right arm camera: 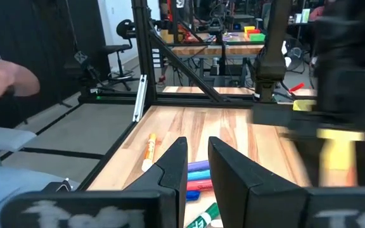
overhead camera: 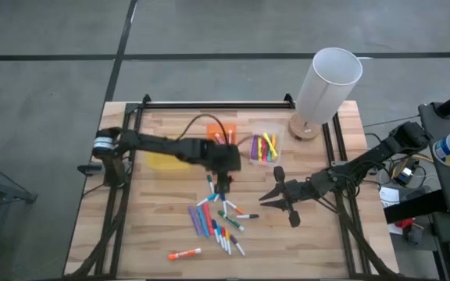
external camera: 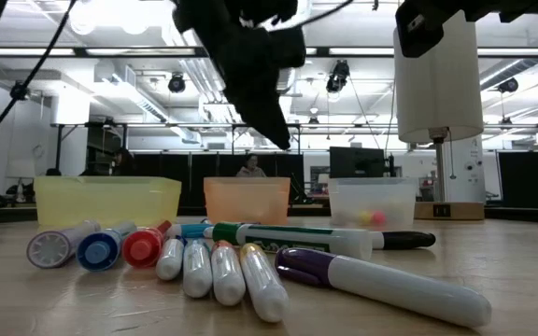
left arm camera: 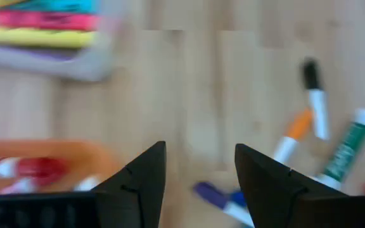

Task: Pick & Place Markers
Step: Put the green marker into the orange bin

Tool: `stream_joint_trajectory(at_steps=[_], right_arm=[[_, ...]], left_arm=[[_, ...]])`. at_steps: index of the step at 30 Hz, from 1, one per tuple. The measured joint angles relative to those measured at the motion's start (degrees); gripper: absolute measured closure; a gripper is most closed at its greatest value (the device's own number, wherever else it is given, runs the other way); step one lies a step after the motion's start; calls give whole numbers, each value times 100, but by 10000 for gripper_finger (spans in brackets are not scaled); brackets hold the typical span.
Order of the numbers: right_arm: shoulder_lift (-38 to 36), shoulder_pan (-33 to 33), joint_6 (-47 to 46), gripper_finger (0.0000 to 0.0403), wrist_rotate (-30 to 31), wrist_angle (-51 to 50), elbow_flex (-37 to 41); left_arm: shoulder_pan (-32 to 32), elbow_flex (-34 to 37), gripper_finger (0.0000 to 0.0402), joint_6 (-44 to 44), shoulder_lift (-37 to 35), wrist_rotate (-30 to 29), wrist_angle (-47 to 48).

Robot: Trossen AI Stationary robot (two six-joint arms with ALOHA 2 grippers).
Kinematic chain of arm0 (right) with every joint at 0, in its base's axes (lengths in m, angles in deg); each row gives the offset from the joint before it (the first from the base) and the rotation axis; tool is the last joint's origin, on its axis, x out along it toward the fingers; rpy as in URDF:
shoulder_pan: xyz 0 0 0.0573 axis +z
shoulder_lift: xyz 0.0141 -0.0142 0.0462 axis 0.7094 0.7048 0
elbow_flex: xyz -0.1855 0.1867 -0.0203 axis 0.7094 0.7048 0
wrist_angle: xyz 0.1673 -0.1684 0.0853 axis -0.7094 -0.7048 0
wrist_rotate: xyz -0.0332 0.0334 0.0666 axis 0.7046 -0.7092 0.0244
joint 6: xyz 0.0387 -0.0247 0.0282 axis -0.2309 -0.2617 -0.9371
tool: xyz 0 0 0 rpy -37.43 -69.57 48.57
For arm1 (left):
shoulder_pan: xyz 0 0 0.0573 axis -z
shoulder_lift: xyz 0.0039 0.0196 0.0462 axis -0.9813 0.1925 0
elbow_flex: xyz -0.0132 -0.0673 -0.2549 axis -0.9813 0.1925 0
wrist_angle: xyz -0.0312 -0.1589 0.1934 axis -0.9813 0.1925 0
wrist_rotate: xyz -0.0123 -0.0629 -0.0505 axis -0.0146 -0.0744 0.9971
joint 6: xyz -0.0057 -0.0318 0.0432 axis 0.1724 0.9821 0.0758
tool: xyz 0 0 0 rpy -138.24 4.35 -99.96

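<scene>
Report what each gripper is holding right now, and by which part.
Nothing is held. The left gripper is open and empty above the markers. The right gripper is nearly closed and empty, beside the pile.

Bright overhead ceiling glare; wrist views motion-blurred.

Wooden bench (overhead camera: 162, 234), black-framed. Loose markers (overhead camera: 213, 218) lie scattered at centre-near; one orange marker (overhead camera: 184, 254) lies apart, near-left. Yellow bin (overhead camera: 162, 160), orange bin (overhead camera: 223, 134) and clear bin (overhead camera: 264, 148) stand in a far row. White cylinder (overhead camera: 326, 86) on a round base stands far-right.
</scene>
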Motion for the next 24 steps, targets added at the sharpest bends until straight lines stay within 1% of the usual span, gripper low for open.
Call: stream_joint_trajectory(at_steps=[7, 12, 17, 24], right_arm=[[0, 0, -7, 344, 0, 6, 0], [0, 0, -22, 344, 0, 9, 0], [0, 0, -24, 344, 0, 11, 0], [0, 0, -24, 344, 4, 13, 0]], left_arm=[[960, 22, 218, -175, 0, -92, -108], [1443, 142, 218, -261, 0, -192, -293], [1692, 398, 218, -253, 103, -195, -872], [1760, 516, 218, -285, 561, -211, -1025]])
